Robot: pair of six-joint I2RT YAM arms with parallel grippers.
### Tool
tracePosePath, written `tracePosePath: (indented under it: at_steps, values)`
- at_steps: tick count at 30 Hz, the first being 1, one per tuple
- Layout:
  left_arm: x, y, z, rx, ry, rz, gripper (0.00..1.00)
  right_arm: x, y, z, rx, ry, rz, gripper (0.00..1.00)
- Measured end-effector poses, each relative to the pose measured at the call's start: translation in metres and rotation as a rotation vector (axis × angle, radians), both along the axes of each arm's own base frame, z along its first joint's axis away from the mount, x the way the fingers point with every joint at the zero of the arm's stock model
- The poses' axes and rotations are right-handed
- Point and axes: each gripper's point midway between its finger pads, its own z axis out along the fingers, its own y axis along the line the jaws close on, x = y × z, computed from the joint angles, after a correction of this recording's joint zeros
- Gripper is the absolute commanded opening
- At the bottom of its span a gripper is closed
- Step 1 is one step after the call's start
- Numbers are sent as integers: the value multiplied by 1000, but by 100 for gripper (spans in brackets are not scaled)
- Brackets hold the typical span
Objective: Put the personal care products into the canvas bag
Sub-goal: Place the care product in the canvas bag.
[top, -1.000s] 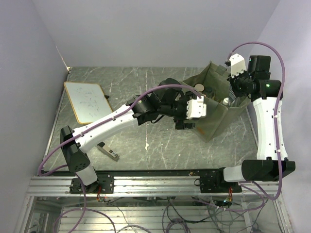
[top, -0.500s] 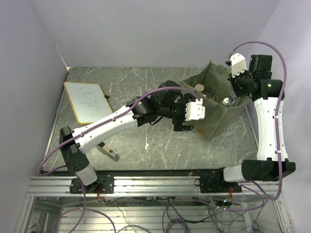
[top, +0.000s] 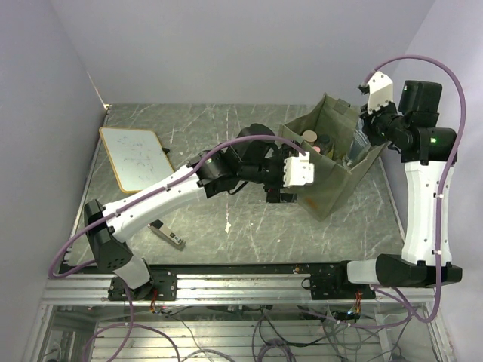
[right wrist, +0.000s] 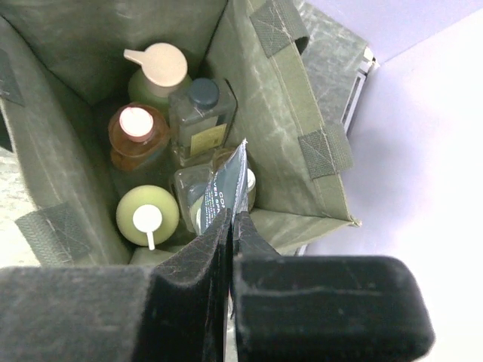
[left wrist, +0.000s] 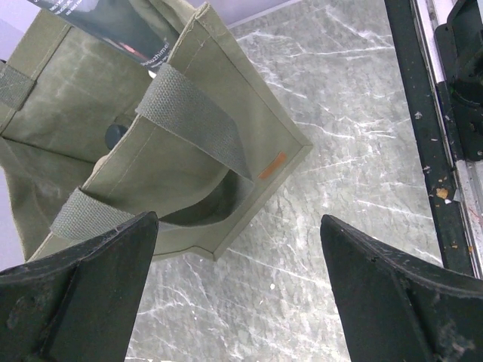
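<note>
The olive canvas bag [top: 332, 181] stands open at the right of the table. In the right wrist view its inside [right wrist: 279, 113] holds a pale green bottle with a pink pump [right wrist: 157, 72], a clear bottle with a black cap [right wrist: 200, 113], an orange bottle [right wrist: 136, 132] and a yellow-green bottle with a white pump [right wrist: 147, 215]. My right gripper [right wrist: 232, 219] is shut on a translucent grey pouch [right wrist: 226, 185], hanging over the bag's far right corner [top: 361, 143]. My left gripper [left wrist: 238, 222] is open and empty, just outside the bag's near-left wall [left wrist: 189, 143].
A white board with a yellow edge [top: 136, 157] lies at the far left. A slim black-and-silver gadget [top: 167, 235] lies near the front left. A metal rail [top: 226, 275] runs along the near edge. Walls close in on the left, back and right.
My right arm has risen and swung right, lifting the pouch higher over the bag. My left gripper has shifted slightly left, away from the bag wall.
</note>
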Motion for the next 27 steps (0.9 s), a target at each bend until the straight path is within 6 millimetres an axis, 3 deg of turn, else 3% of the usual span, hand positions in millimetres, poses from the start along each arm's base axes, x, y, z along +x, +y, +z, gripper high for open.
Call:
tracePosePath:
  at_steps: [20, 27]
  values:
    - [5, 15, -10, 23, 4, 36, 100, -13, 38, 49, 126, -122, 167, 0]
    - [6, 18, -15, 31, 9, 42, 100, -12, 54, 45, 179, -100, 243, 0]
